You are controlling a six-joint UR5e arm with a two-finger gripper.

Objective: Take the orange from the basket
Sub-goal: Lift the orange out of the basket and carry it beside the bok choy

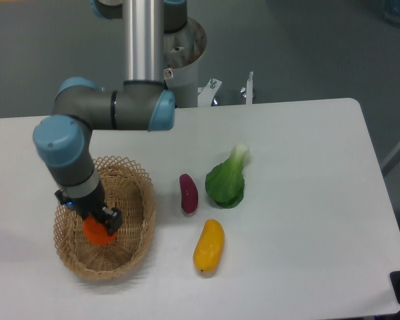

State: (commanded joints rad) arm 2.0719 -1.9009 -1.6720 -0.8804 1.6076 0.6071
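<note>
The orange (95, 233) is a small bright-orange fruit inside the tan woven basket (137, 220) at the front left of the table. My gripper (101, 223) reaches down into the basket from above and sits right on the orange, covering its upper part. The fingers appear closed around the orange, but the wrist hides the contact. I cannot tell whether the orange rests on the basket floor or is slightly lifted.
A purple eggplant-like vegetable (188, 193), a green bok choy (228, 179) and an elongated yellow-orange fruit (209, 246) lie on the white table to the right of the basket. The robot base (180, 47) stands at the back edge.
</note>
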